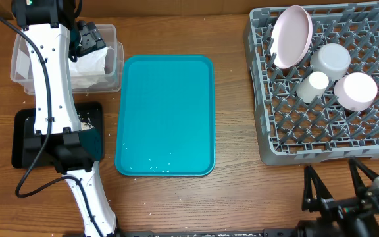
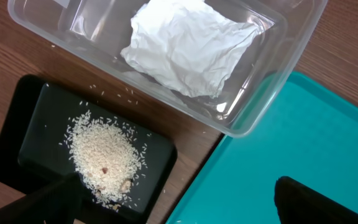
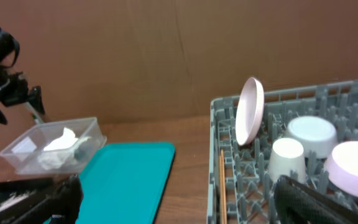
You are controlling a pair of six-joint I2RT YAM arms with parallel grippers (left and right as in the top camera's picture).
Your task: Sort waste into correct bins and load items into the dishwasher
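Wooden table [image 1: 232, 197]. Both jaws wide, empty: left gripper [image 2: 179, 205] at ten o'clock over clear tub [image 1: 118, 66] (napkin [image 2: 185, 46]) and black tray [image 1: 25, 141] (rice [image 2: 101, 155]); right gripper [image 1: 334, 187] at five o'clock by the loaded dish rack [image 1: 268, 131]. Likely remaining: tip the stray crumbs [image 1: 153, 164] on the teal tray [image 1: 166, 99] slowly into the black tray.

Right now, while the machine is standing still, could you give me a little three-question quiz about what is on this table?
1. How many pale dishes stand in the grey rack?
2. True or false: the crumpled white napkin lies in the clear tub.
3. Where is the rice pile? A: in the clear tub. B: in the black tray. C: in the grey rack.

Key: 1. Four. 2. True. 3. B.
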